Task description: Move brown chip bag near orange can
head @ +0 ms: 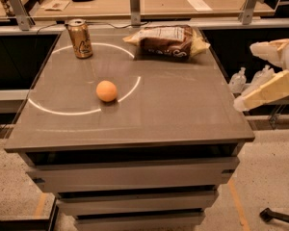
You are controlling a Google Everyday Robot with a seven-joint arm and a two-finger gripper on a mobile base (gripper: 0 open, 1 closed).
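Note:
The brown chip bag (167,42) lies flat at the back of the grey table (183,114), right of centre. The orange can (80,38) stands upright at the back left corner, about a bag's length to the left of the bag. My gripper (244,76) hovers off the table's right edge, level with the tabletop's middle, well to the right of and nearer than the bag. Its two cream fingers (267,90) are spread apart and hold nothing.
A round orange fruit (106,90) sits left of centre on the table, inside a thin white circle marking. A wooden counter (159,4) with metal posts runs behind the table. Plastic bottles (238,80) stand beyond the right edge, behind the gripper.

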